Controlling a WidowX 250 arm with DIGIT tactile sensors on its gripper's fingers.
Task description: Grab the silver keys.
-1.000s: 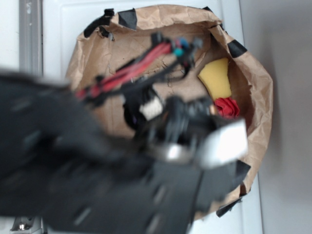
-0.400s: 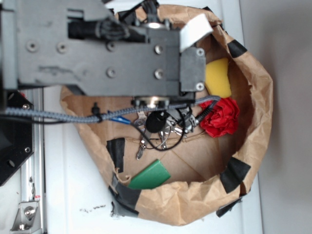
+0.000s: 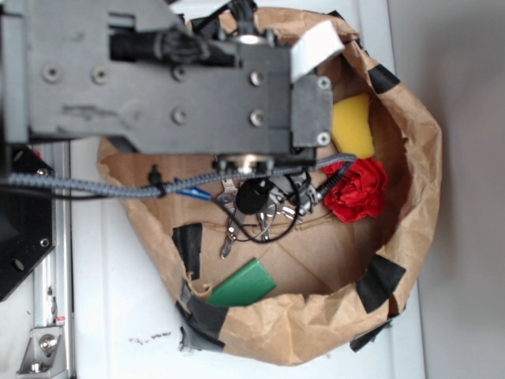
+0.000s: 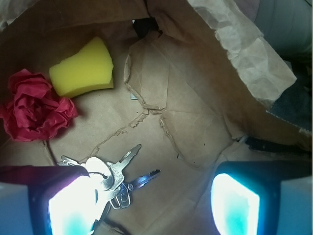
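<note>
The silver keys [image 4: 117, 174] lie fanned out on the brown paper floor of the bag. In the wrist view they sit just inside the left fingertip [image 4: 73, 208], which covers part of the bunch. My gripper [image 4: 154, 203] is open above them, with its right fingertip [image 4: 234, 200] far off to the right and only bare paper in most of the gap. In the exterior view the keys [image 3: 264, 212] show just below the grey arm body [image 3: 173, 79], which hides the gripper itself.
A red paper flower [image 4: 34, 105] [image 3: 357, 189] and a yellow sponge [image 4: 83, 68] [image 3: 353, 126] lie beyond the keys. A green block [image 3: 243, 286] rests near the bag's front. The crumpled paper wall [image 3: 418, 158], patched with black tape, rings everything.
One second ago the arm was a blur low in the frame, hiding the keys. It has swung to the upper left, and it has stayed still for the last half second.
</note>
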